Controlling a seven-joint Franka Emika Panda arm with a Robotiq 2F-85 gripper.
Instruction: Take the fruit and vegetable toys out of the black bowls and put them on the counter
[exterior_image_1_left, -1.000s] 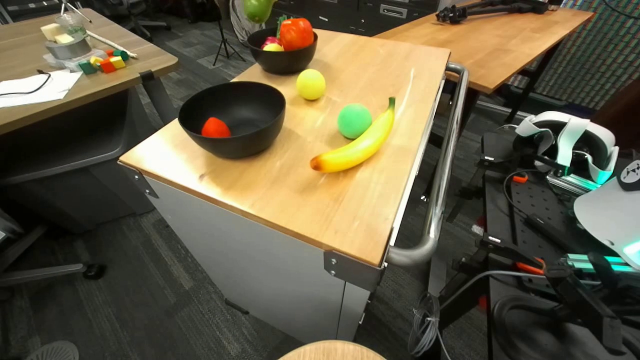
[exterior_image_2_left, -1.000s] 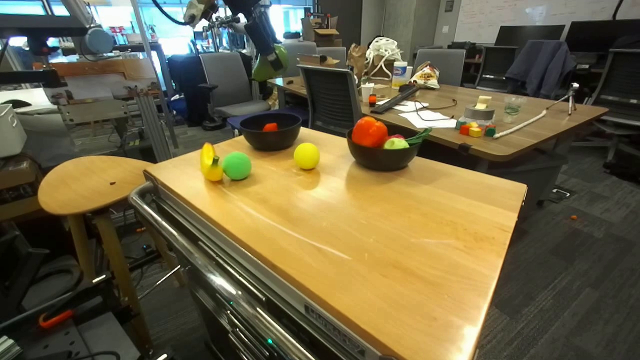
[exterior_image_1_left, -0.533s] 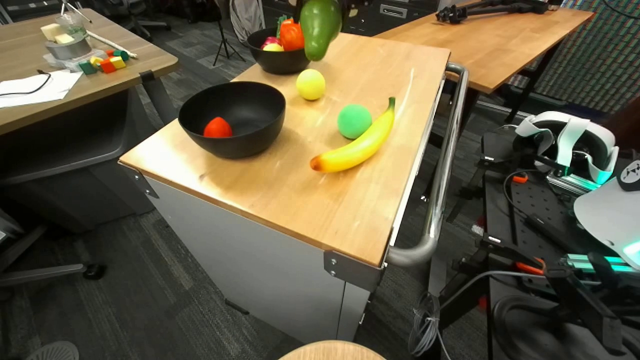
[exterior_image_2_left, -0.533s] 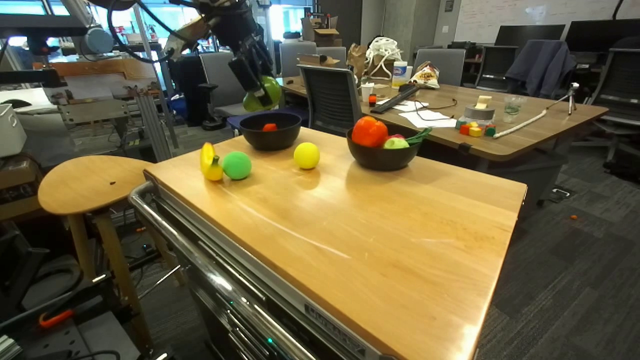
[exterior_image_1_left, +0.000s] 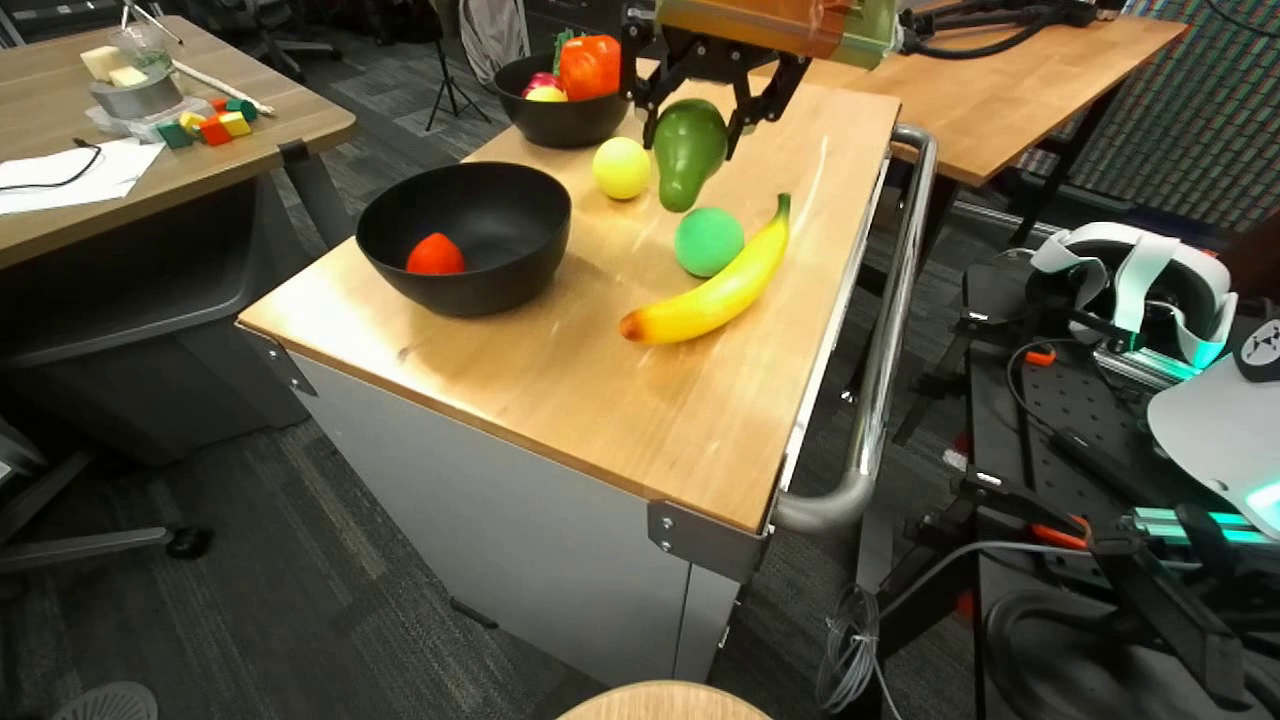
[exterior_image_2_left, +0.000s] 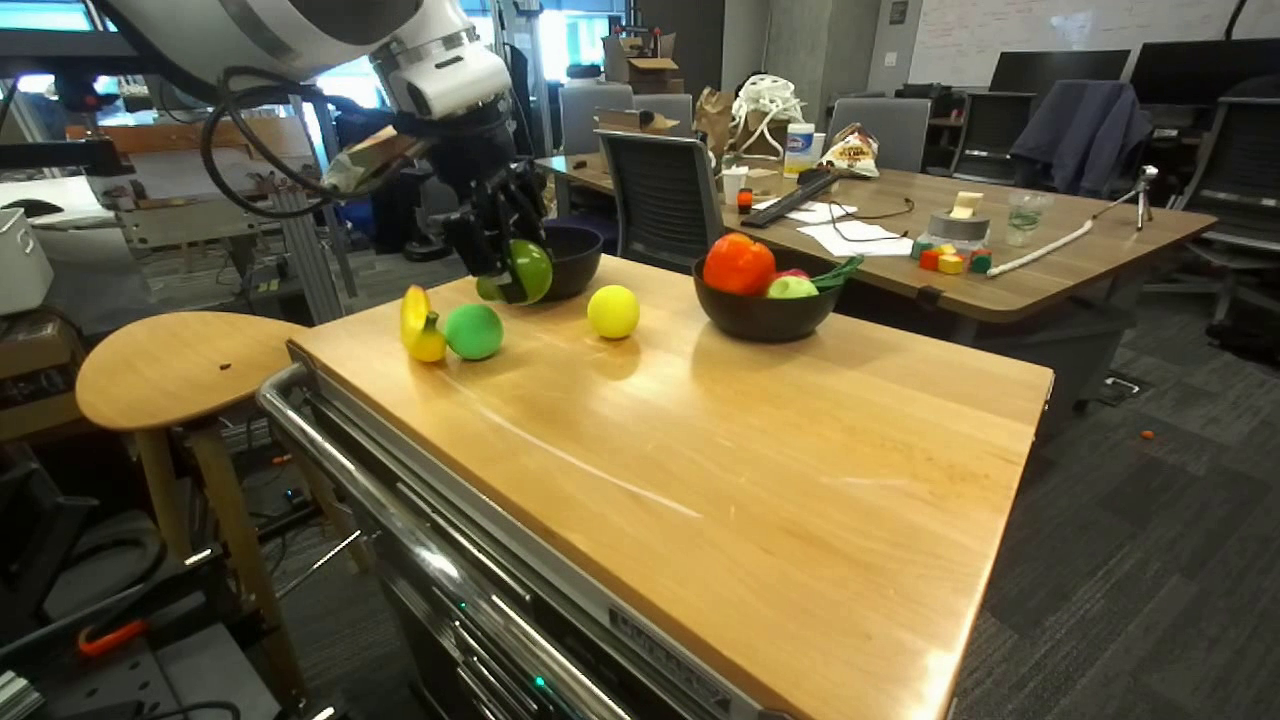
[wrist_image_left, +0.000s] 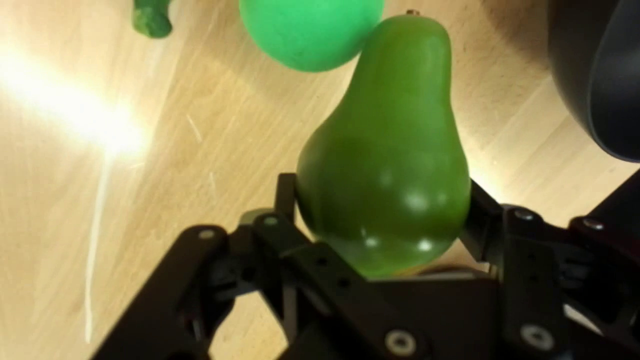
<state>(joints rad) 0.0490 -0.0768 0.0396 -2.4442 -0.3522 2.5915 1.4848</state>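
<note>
Both jaws of my gripper (wrist_image_left: 382, 200) clasped the green pear (wrist_image_left: 397, 145) near the green ball (wrist_image_left: 311, 32). Lowering it there, I judged, could knock the ball rolling.

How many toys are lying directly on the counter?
3: the banana, the green ball beside it, and the yellow ball towards the fuller bowl. The tool holds the pear.

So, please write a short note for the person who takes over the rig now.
Gripper: closed on the green pear, above the counter.
Done: banana, green ball and yellow ball lie on the counter.
Left: set the green pear down; take the small red toy from one bowl, and the big red toy, pale green toy and pink toy from the fuller bowl.
</note>
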